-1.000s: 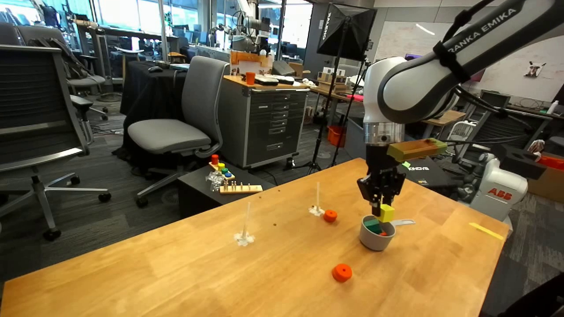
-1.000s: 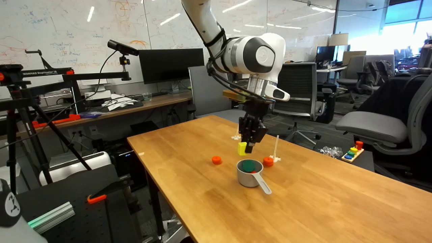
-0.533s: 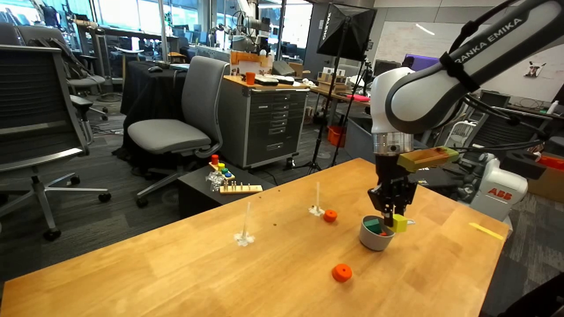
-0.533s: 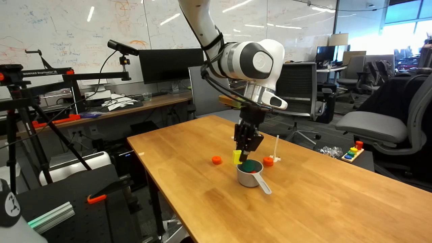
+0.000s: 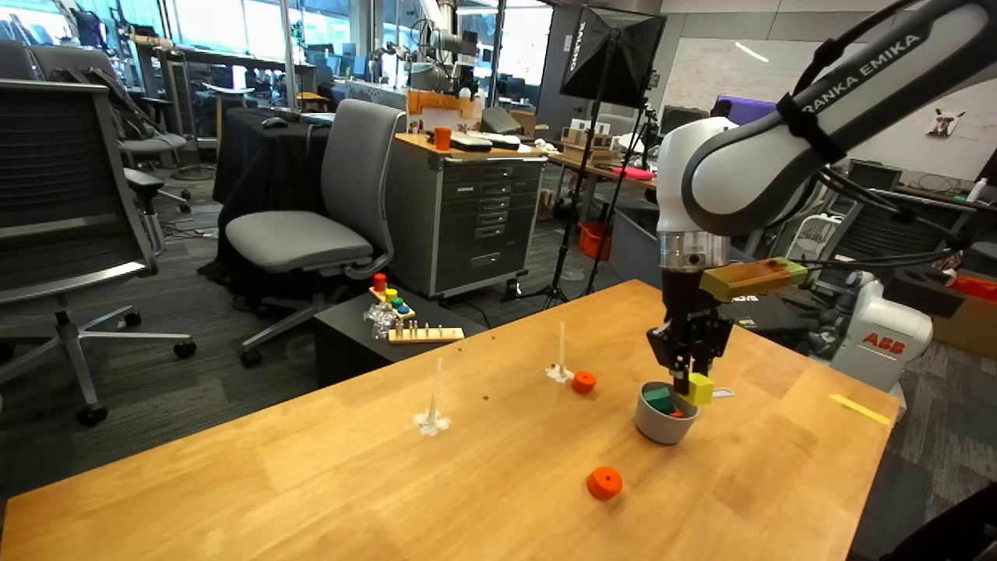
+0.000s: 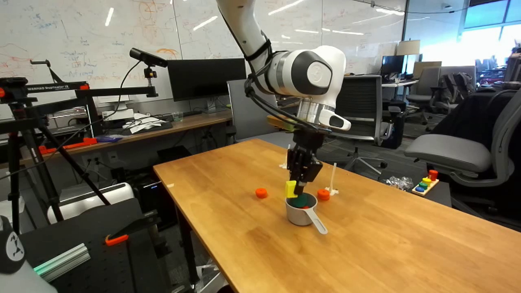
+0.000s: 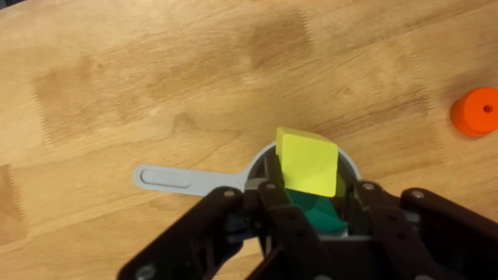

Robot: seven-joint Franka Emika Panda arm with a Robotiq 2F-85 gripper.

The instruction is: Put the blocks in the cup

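The grey cup stands upright on the table and shows in an exterior view too; its handle shows in the wrist view. My gripper is shut on the yellow block, seen between the fingers in the wrist view. In an exterior view the yellow block is at the cup's rim level or just above, toward one side of the opening. A green block sits inside the cup, also visible in the wrist view. A small red or orange piece shows beside it, mostly hidden.
Two orange round pieces lie on the table, one in front, one by a thin upright stick. Another upright stick is taped farther left. A multicoloured toy strip sits on a low black stand.
My gripper with the yellow block came down toward the cup and a little to one side, then shifted slightly back over the opening and up a little. The cup has not moved.
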